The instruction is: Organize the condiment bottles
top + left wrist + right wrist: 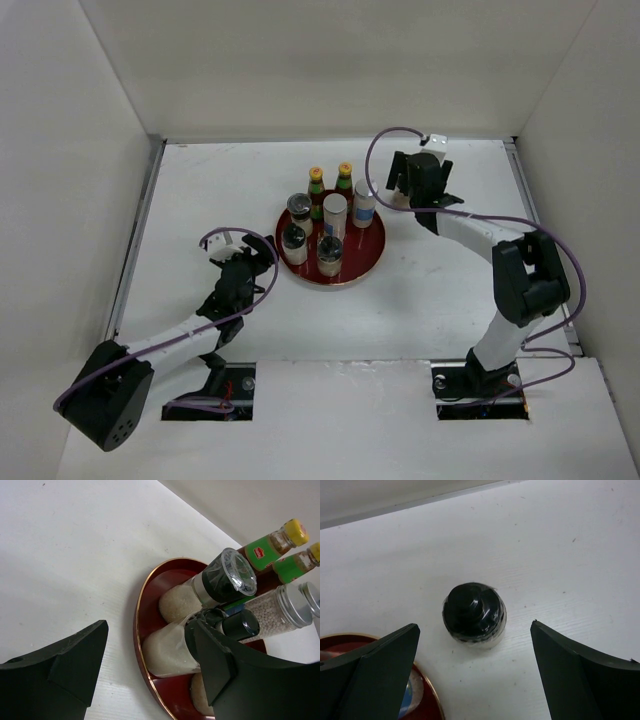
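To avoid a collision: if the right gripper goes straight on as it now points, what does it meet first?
Probably the black-capped jar, standing on the table between the open fingers of the right gripper; depth is unclear.

A white tabletop [420, 300], faintly scuffed and speckled, sits enclosed by plain white panels: a back wall [330, 60], a left wall [60, 150] and a right wall [590, 130]. A grey strip [137, 230] lines the tabletop's left edge. The light is even, the shadows soft.
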You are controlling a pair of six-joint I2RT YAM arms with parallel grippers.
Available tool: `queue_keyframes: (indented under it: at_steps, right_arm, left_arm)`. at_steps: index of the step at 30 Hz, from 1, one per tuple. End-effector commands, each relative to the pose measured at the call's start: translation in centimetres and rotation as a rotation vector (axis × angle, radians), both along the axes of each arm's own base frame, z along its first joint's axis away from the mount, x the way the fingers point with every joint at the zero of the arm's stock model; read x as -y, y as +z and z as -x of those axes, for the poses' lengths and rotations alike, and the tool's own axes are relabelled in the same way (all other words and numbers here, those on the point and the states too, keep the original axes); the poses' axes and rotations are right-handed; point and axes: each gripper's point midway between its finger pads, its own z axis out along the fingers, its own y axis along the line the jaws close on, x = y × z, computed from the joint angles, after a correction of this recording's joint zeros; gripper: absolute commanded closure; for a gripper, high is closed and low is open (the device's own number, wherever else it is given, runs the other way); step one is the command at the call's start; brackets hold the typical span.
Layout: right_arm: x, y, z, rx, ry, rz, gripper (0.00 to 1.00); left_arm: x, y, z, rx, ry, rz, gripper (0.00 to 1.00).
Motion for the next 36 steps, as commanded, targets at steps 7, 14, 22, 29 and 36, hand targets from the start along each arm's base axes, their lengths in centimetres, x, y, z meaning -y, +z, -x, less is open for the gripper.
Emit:
queue_keyframes:
  at_steps: [7,14,22,29,36]
  right_arm:
    - [-1.6,0.3,-4.2,0.020,0.062,-0.036,0.05]
    - [0.3,-1.2,-5.7,0.001,0.011,-0.064,0.15]
    - [-0.5,-2.5,-5.2,-0.054,0.047,-0.059,0.16]
    - [-0.2,-1.6,-4.5,-0.060,0.038,-0.063,0.40]
    - [0.2,5.5,-0.6,0.100,0.026,-0.149,0.46]
  left_arm:
    - [0.5,0.7,-0.3,0.032,-0.020,0.037,0.32]
    - [0.4,0.8,-0.2,0.037,-0.019,0.042,0.32]
    - [0.4,0.9,-0.2,0.039,-0.019,0.042,0.32]
    - [0.3,0.9,-0.2,0.042,-0.016,0.044,0.32]
    - [0.2,1.3,-0.1,0.051,-0.016,0.045,0.31]
